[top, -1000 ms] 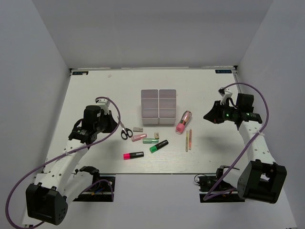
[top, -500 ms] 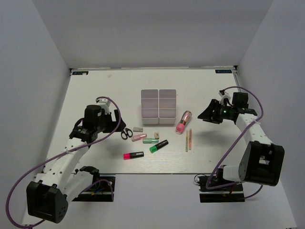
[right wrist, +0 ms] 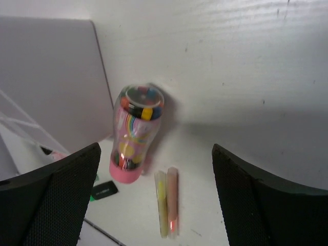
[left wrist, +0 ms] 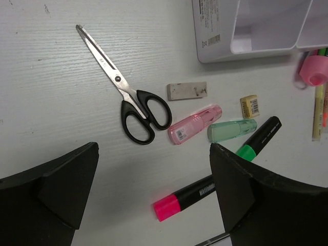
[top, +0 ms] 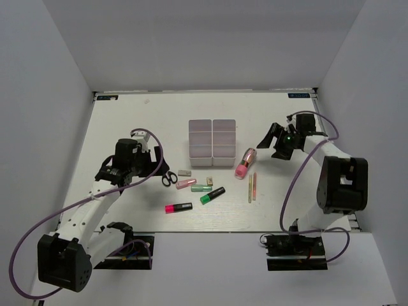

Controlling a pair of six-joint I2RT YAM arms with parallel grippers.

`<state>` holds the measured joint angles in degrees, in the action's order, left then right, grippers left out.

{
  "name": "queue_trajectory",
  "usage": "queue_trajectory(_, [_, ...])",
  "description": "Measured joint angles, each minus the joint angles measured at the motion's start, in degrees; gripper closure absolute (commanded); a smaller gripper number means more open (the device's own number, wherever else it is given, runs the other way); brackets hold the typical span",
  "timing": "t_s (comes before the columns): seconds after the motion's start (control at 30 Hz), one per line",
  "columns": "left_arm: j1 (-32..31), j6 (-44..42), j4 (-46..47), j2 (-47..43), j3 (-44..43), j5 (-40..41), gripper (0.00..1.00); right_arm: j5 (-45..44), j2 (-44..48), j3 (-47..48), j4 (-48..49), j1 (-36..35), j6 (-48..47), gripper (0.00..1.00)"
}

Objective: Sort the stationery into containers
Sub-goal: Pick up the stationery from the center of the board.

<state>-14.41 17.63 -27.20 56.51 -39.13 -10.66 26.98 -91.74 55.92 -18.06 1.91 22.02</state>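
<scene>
The stationery lies in front of the containers (top: 212,141), a white block of square bins. Black-handled scissors (left wrist: 134,107) lie left of a pink marker (left wrist: 195,124) and a green marker (left wrist: 231,129). A grey eraser (left wrist: 187,90) and a yellow eraser (left wrist: 249,106) sit above them. A pink highlighter (left wrist: 184,197) and a green highlighter (left wrist: 259,138) lie nearer me. My left gripper (left wrist: 154,192) hangs open above the scissors, empty. My right gripper (right wrist: 156,200) is open and empty to the right of the fat pink tube (right wrist: 136,130) and two thin sticks (right wrist: 167,202).
The containers' wall (right wrist: 46,82) stands just left of the pink tube. White side walls enclose the table (top: 127,121). Purple cables loop beside both arms.
Both grippers have gone from shut to open. The right arm has swung left and further back, toward the pink tube. The left gripper has stayed where it was.
</scene>
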Motion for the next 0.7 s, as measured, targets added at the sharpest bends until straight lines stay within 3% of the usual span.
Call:
queue_trajectory(0.23, [0.0, -0.1, -0.6, 0.2, 0.0, -0.4, 0.00, -9.9, -7.4, 11.1, -1.9, -6.6, -0.4, 0.10])
queue_trajectory(0.7, [0.0, -0.2, -1.1, -1.1, -0.1, -0.9, 0.00, -27.7, -5.9, 10.7, -7.6, -17.4, 3.2, 0.10])
